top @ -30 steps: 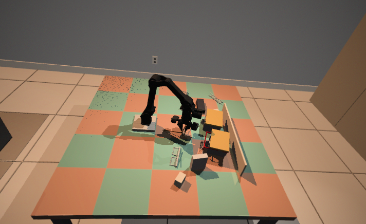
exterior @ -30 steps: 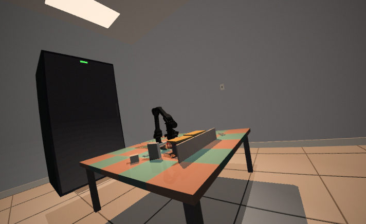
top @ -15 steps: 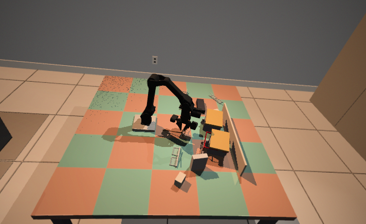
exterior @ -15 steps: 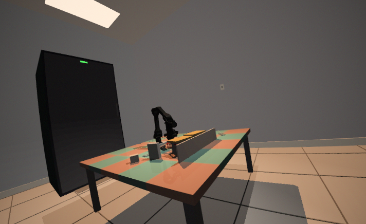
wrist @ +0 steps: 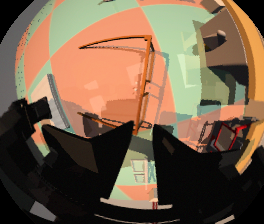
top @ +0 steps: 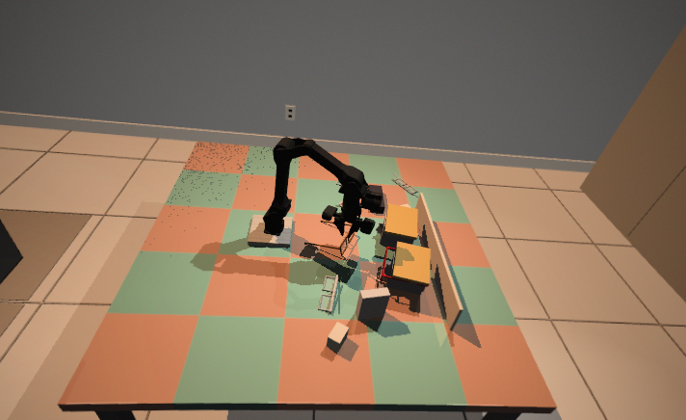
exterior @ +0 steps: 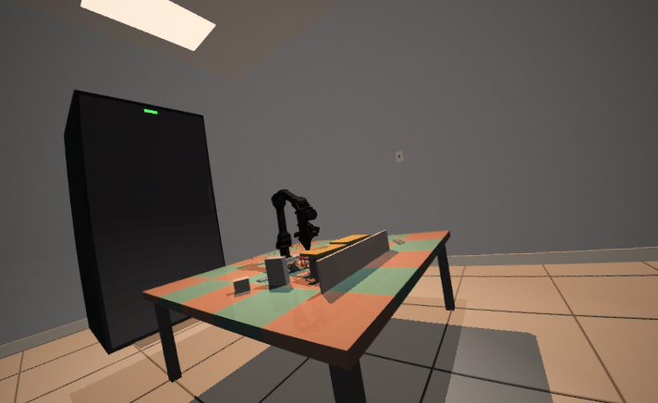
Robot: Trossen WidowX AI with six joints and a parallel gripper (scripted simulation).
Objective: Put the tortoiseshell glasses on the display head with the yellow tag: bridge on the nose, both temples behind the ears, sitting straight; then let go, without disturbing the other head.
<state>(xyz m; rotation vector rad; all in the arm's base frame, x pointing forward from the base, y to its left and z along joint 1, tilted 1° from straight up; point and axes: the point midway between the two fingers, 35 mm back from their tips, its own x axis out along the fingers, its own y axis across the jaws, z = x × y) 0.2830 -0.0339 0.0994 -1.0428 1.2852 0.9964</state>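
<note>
The tortoiseshell glasses [top: 341, 252] [wrist: 141, 97] show orange-brown, with both temples spread toward the arm's base. The front frame runs away from the fingertips in the wrist view, its near end just beyond them. My gripper [top: 347, 230] [wrist: 143, 126] is partly open, with a gap between its fingertips and nothing seen held. It is above the near end of the glasses; whether it touches them I cannot tell. Two display heads are mostly hidden under orange slabs [top: 401, 222] [top: 411, 262]. Red glasses [top: 384, 266] [wrist: 239, 128] are at the nearer one. I cannot make out the yellow tag.
A long upright board [top: 442, 260] [exterior: 354, 265] stands behind the heads. A tall grey block [top: 373, 306] [exterior: 277, 273] and a small block [top: 337, 336] [exterior: 241, 286] stand toward the front. Pale glasses lie left of the tall block, others at the back right.
</note>
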